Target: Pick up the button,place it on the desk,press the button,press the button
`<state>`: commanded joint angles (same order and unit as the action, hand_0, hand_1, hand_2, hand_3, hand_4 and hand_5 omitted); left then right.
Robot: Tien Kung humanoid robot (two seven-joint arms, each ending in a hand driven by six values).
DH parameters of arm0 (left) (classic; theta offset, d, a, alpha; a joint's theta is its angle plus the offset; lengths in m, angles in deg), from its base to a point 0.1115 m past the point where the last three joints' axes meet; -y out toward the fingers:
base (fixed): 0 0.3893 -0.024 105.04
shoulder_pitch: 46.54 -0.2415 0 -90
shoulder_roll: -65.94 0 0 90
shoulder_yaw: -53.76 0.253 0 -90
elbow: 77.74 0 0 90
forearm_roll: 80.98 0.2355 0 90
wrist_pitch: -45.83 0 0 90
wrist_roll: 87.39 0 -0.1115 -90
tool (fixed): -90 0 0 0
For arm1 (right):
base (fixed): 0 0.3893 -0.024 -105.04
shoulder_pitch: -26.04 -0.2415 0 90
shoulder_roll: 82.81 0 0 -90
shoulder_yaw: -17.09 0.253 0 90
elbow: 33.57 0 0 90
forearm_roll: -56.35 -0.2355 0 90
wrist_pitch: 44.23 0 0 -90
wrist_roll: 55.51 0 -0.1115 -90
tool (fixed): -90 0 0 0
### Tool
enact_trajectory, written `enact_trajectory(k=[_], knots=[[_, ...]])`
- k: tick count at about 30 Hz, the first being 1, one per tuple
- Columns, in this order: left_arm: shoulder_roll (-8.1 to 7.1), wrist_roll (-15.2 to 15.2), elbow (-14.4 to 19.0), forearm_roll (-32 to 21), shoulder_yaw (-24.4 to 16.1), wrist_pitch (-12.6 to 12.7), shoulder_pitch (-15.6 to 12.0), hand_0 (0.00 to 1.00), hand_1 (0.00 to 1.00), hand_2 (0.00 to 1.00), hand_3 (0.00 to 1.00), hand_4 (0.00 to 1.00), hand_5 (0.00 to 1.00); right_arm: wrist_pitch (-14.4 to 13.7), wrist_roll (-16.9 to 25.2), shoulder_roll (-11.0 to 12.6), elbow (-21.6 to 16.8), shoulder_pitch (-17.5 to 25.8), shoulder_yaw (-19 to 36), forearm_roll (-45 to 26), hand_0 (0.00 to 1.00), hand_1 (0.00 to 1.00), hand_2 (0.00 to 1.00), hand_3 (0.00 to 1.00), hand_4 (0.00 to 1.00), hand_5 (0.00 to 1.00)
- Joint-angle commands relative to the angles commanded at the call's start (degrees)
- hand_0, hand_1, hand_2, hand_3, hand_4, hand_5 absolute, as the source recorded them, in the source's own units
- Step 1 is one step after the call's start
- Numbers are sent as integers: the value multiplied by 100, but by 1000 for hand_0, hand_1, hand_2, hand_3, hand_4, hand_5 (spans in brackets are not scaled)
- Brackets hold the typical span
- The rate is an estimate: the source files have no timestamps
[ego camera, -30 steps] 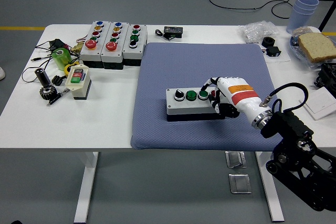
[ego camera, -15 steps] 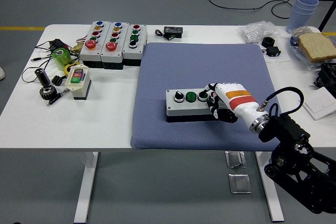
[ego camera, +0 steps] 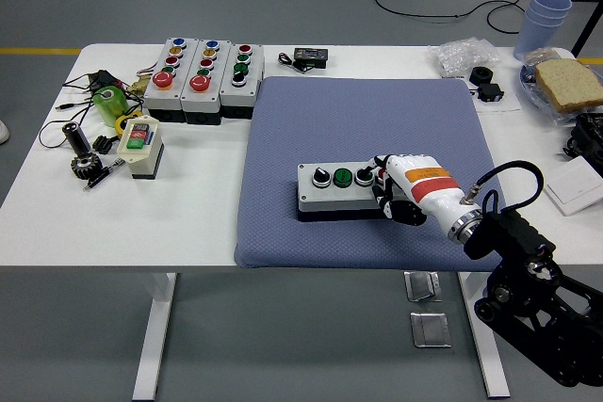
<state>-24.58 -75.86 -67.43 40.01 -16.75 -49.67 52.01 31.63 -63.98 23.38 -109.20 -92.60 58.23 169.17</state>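
Right hand (ego camera: 394, 187) fingers curled, holding nothing, fingertips at right end of button box (ego camera: 339, 189) on blue mat (ego camera: 363, 120), desk (ego camera: 113, 218).

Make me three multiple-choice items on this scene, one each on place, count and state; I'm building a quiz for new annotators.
1. The grey button box lies on:
A. the blue mat
B. bare table
C. the floor

2. Button boxes at the table's far left:
A. one
B. three
C. five

3. The right hand is:
A. raised high
B. out of view
C. curled at the box's right end

Key: 1 A, the box sits on the blue mat. 2 B, three boxes stand side by side. 3 C, the fingers curl against that end.
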Motion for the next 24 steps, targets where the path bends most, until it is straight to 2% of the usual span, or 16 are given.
enact_trajectory(k=[5, 8, 11, 12, 17, 18, 23, 24], knots=[[-1, -7, 0, -13, 7, 3, 9, 651, 634, 633, 552, 327, 859, -138, 28, 27, -154, -1, 221, -144, 215, 2, 249, 595, 496, 2], [-2, -8, 0, -29, 10, 4, 25, 651, 634, 633, 553, 328, 861, -351, 190, 39, -199, 13, 363, -424, 220, 2, 275, 622, 490, 2], [-5, -9, 0, -41, 5, 7, 44, 651, 634, 633, 553, 328, 861, -408, 316, 38, -228, 36, 479, -732, 220, 2, 275, 622, 490, 2], [-5, -9, 0, -41, 2, 7, 48, 651, 634, 633, 553, 327, 858, -407, 331, 36, -230, 38, 497, -806, 197, 2, 300, 820, 727, 128], [-10, -10, 0, -62, 13, 12, 72, 651, 634, 633, 553, 327, 858, -390, 354, 36, -228, 72, 624, -1205, 197, 2, 300, 820, 727, 128], [-11, -9, 0, -66, 14, 13, 74, 652, 634, 634, 554, 327, 862, -379, 371, 37, -231, 85, 649, -1323, 227, 62, 320, 876, 801, 261], [-11, -11, 0, -56, 19, 13, 80, 652, 634, 634, 554, 327, 862, -135, 448, 15, -249, 181, 825, -2187, 227, 62, 320, 876, 801, 261], [-11, -12, 0, -55, 19, 13, 80, 651, 634, 633, 553, 324, 857, -121, 455, 14, -250, 188, 837, -2373, 514, 410, 560, 971, 843, 339]])
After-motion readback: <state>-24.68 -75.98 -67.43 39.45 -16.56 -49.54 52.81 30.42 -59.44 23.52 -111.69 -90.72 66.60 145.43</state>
